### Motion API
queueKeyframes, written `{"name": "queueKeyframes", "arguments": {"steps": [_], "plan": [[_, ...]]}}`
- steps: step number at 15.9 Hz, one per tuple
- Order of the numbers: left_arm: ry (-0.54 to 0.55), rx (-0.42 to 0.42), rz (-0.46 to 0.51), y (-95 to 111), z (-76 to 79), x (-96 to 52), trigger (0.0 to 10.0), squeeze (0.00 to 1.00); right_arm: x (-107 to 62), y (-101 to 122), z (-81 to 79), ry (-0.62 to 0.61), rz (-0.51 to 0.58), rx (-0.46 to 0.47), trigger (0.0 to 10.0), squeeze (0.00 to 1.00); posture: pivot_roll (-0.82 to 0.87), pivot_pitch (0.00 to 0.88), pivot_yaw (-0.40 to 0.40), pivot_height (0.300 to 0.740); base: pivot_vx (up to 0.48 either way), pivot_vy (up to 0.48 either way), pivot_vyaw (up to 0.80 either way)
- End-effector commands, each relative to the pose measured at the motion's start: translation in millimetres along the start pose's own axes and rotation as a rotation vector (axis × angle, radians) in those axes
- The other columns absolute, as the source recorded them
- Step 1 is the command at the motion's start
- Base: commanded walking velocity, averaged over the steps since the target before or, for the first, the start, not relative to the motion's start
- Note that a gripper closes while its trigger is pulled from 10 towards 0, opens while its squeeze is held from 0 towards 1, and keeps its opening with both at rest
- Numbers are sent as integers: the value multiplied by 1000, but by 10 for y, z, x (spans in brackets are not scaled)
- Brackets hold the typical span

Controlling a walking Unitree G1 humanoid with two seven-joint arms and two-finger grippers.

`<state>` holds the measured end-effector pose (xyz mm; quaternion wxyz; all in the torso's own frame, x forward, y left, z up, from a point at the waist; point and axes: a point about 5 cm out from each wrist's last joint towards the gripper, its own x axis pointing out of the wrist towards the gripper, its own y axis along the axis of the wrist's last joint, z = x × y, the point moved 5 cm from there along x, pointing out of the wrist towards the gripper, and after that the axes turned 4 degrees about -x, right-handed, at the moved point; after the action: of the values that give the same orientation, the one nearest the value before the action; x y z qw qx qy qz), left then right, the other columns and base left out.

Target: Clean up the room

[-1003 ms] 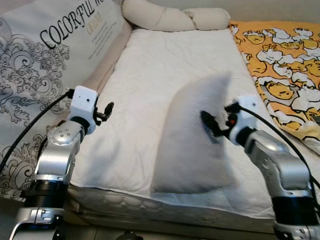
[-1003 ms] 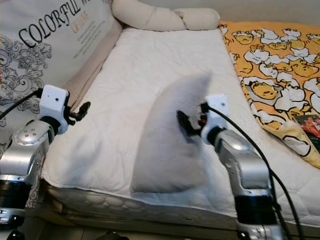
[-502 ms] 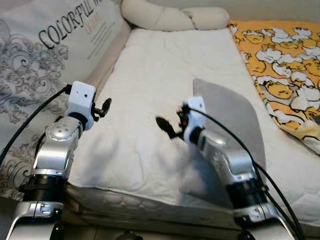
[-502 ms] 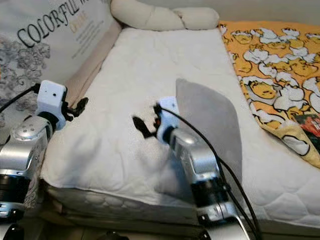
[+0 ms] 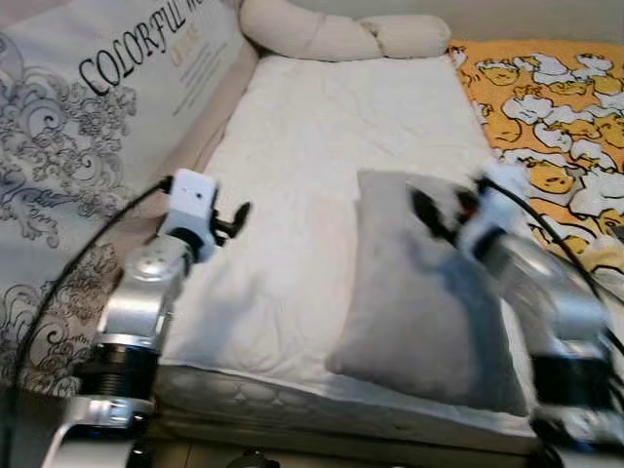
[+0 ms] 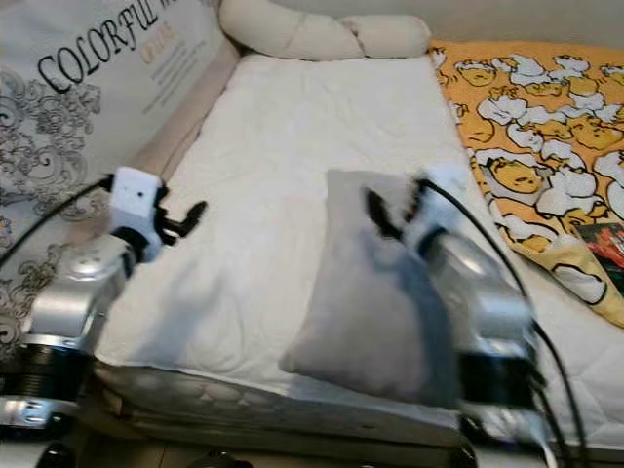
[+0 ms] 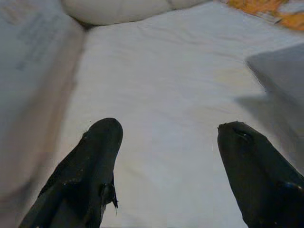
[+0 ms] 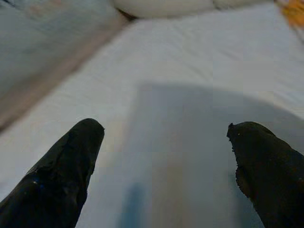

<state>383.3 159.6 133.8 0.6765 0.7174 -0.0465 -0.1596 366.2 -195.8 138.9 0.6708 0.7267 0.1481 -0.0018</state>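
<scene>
Grey pillow (image 5: 419,312) lies flat on the mattress (image 5: 322,146), at the near edge, on the robot's right half of the bed. Its long axis runs from the near edge away toward the head of the bed, leaning slightly. One narrow end reaches the mattress border; the far end sits about mid-bed.

Right end effector (image 6: 390,210) hovers over the pillow's far end, fingers spread wide, nothing held. In the right wrist view the grey fabric (image 8: 180,156) lies directly ahead between the two fingertips (image 8: 71,156). Contact cannot be confirmed; the arm is motion-blurred.

Left end effector (image 5: 234,216) stands over bare sheet on the left, well apart from the pillow, fingers wide, empty. The left wrist view shows the pillow corner (image 7: 280,71) off to one side.

Judgement: the right arm is plainly nearer and aligned with the pillow; any regrasp falls to both arms.

Surroundings: cream bolster (image 5: 331,34) at the head of the bed, printed panel (image 5: 88,127) along the left, yellow patterned blanket (image 5: 546,117) on the right
</scene>
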Motion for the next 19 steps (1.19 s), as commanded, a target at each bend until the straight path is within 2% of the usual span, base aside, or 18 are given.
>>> {"name": "queueKeyframes", "arguments": {"steps": [1, 2, 3, 4, 5, 7, 9, 10, 11, 12, 13, 14, 15, 16, 18, 19], "plan": [[-28, -49, -5, -15, 61, 17, 10000, 961, -55, 35, 53, -2, 10, 19, 10000, 0, -115, 0, 74, 740, 0, 0, 0], [-90, -147, -9, -54, 235, 58, 10000, 1000, -178, -40, 242, -37, -4, 61, 10000, 0, -118, 0, 74, 740, 0, 0, 0], [-146, -213, -22, -97, 383, 91, 10000, 1000, -263, -79, 362, -45, 2, 130, 10000, 0, -125, 0, 75, 740, 0, 0, 0], [-199, -258, -43, -162, 539, 134, 10000, 1000, -349, -129, 490, -49, 12, 217, 10000, 1000, -133, 0, 78, 740, 0, 0, 0], [-287, -322, -84, -264, 803, 207, 10000, 1000, -465, -243, 671, -40, 18, 321, 10000, 1000, -138, 0, 79, 740, 0, 0, 0], [-332, -386, -140, -388, 1059, 325, 10000, 1000, -568, -471, 847, -42, -17, 415, 10000, 1000, -142, 0, 80, 740, 0, 0, 0], [-318, -531, -203, -528, 1257, 428, 10000, 1000, -639, -718, 864, -19, -85, 511, 10000, 1000, -155, 0, 81, 740, 0, 0, 0], [-299, -516, -225, -594, 1288, 448, 10000, 1000, -657, -766, 842, 7, -98, 538, 10000, 1000, -160, 0, 78, 740, 0, 0, 0], [-301, -550, -241, -643, 1344, 447, 10000, 1000, -671, -819, 828, 18, -115, 554, 10000, 1000, -163, 0, 77, 740, 0, 0, 0], [-312, -637, -270, -735, 1480, 433, 10000, 835, -695, -967, 831, 12, -161, 575, 10000, 1000, -168, 0, 78, 740, 0, 0, 0], [-313, -671, -291, -787, 1542, 424, 10000, 424, -699, -1042, 837, 3, -182, 591, 10000, 1000, -172, 0, 80, 740, 0, 0, 0], [-341, -701, -342, -890, 1702, 380, 10000, 0, -691, -1151, 775, 23, -215, 629, 10000, 0, -177, 0, 81, 740, 0, 0, 0], [-349, -710, -365, -934, 1762, 356, 10000, 0, -683, -1182, 728, 38, -228, 640, 10000, 0, -177, 0, 81, 740, 0, 0, 0], [-371, -732, -405, -1028, 1912, 296, 10000, 0, -664, -1239, 559, 109, -258, 652, 10000, 0, -178, 0, 80, 740, 0, 0, 0], [-414, -784, -391, -996, 2034, 276, 10000, 0, -646, -1260, 461, 145, -261, 663, 10000, 0, -185, 0, 85, 740, 0, 0, 0], [-450, -877, -369, -917, 2137, 279, 10000, 0, -621, -1258, 412, 165, -254, 673, 10000, 0, -187, 0, 87, 740, 0, 0, 0]]}}
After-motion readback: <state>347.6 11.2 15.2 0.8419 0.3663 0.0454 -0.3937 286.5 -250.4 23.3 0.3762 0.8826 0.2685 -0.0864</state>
